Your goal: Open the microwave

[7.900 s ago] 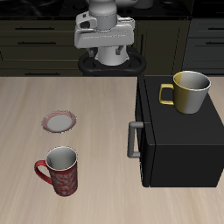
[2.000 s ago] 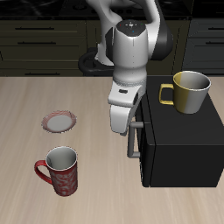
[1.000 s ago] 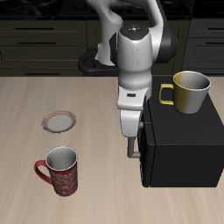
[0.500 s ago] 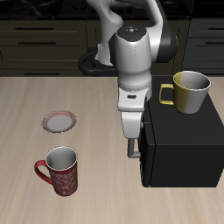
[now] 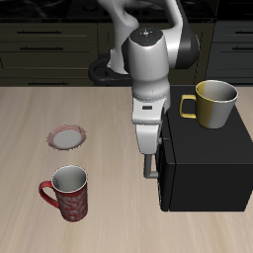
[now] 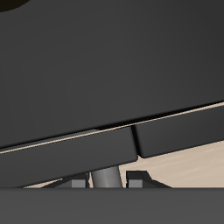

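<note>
Microwave: yellow mug on top

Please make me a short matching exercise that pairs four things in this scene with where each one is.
Things:
1. yellow mug
2. red mug
3. small plate
4. end effector

Places:
A. at the handle of the microwave
B. on the table, farther back than the red mug
C. on top of the microwave
D. on the table near its front edge

Pairs: 1-C, 2-D, 3-B, 4-A
</note>
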### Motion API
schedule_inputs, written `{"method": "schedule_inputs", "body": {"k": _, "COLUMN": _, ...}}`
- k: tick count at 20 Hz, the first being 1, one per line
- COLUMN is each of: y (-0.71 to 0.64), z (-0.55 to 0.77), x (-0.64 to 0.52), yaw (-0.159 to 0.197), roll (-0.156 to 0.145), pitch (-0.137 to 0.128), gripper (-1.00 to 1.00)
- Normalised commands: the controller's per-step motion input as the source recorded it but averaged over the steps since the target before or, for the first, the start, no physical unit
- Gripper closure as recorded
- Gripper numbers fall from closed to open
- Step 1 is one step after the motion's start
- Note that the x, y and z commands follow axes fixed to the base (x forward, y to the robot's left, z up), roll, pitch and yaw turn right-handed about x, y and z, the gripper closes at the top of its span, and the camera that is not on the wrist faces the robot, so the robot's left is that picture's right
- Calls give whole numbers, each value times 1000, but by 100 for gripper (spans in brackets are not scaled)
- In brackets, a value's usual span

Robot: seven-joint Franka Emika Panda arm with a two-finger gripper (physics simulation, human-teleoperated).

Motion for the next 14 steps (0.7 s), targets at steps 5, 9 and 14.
{"method": "schedule_inputs", "body": {"k": 5, "y": 21, "z": 251, "x": -36, "yaw": -67, "roll": 17, "pitch": -36, "gripper": 100}}
{"method": "schedule_inputs", "body": {"k": 9, "y": -108, "z": 212, "x": -74, "yaw": -153, "roll": -18, "pitch": -27, "gripper": 100}}
{"method": "schedule_inputs", "body": {"k": 14, "y": -161, "z": 97, "x": -58, "yaw": -88, "roll": -17, "pitch": -3, "gripper": 100}}
